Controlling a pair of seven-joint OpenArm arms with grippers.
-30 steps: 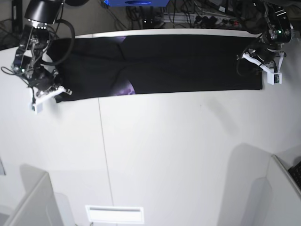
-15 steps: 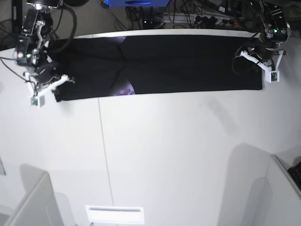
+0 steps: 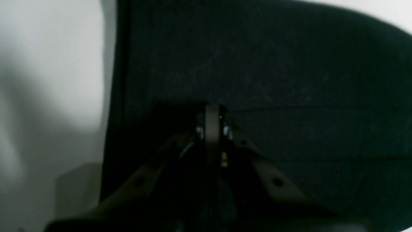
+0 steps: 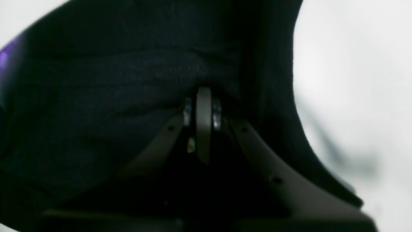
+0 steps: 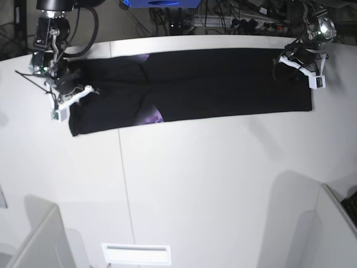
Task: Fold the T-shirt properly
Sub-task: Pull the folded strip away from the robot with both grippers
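Observation:
The black T-shirt [image 5: 223,78] lies as a long band across the far part of the white table [image 5: 212,184]. A bit of purple print [image 5: 149,116] shows at its near edge. My left gripper [image 5: 297,62] is at the shirt's right end in the base view. In the left wrist view it [image 3: 212,112] is shut on black cloth [image 3: 273,64]. My right gripper [image 5: 75,94] is at the shirt's left end. In the right wrist view it [image 4: 204,94] is shut on a fold of the cloth [image 4: 112,80].
Cables and a blue box [image 5: 162,3] lie behind the table's far edge. A seam [image 5: 124,184] runs down the table. Grey panels stand at the near left corner [image 5: 33,240] and the near right corner [image 5: 334,229].
Both grippers have moved a little toward each other. The shirt's far edge has come off the table's back edge and its left end now reaches nearer.

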